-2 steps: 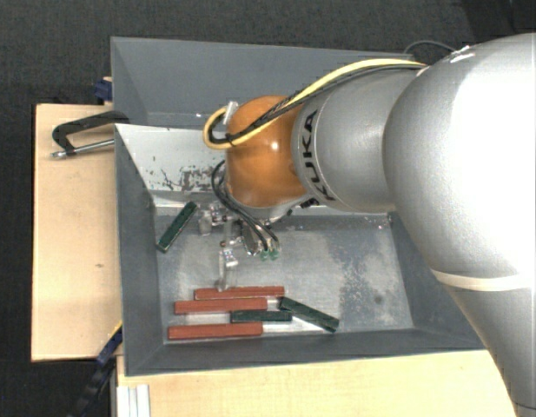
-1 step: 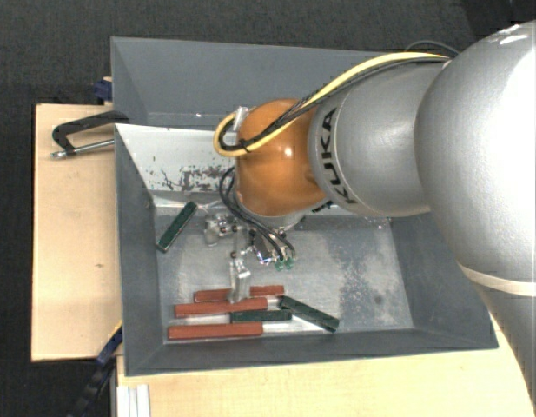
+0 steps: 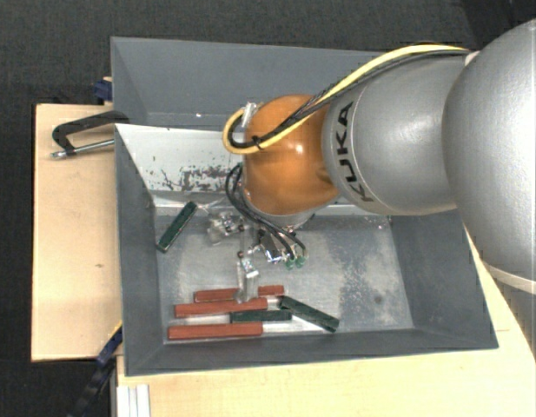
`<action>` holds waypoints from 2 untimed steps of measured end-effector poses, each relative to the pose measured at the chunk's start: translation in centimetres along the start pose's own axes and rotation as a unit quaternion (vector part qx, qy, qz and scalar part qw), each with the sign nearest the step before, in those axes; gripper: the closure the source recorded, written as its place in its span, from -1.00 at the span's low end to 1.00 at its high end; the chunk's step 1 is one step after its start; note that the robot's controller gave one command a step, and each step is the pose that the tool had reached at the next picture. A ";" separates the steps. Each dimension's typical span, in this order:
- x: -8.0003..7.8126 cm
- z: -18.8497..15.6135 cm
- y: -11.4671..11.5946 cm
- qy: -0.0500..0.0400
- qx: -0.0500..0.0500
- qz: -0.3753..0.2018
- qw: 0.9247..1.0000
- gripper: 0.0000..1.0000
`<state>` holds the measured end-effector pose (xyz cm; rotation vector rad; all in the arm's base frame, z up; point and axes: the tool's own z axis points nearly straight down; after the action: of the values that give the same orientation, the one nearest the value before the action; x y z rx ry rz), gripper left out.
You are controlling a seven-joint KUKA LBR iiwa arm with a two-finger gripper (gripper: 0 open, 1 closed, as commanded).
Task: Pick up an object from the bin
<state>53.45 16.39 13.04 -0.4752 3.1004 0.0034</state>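
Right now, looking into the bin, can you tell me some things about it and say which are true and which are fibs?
1. The gripper is over the red-brown sticks. True.
2. One dark green stick lies apart, to the left. True.
3. Every stick in the bin is blue. False: they are red-brown or dark green.
4. The arm reaches in from the left. False: it comes from the right.

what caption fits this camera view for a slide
Gripper low over red-brown sticks and green sticks in the grey bin
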 end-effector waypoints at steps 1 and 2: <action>2.1 3.3 -0.4 0.000 0.000 -0.059 0.998 -1.00; 1.2 5.8 0.2 0.002 0.000 0.071 0.997 1.00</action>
<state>52.30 16.28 7.25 -0.2548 3.1308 0.0023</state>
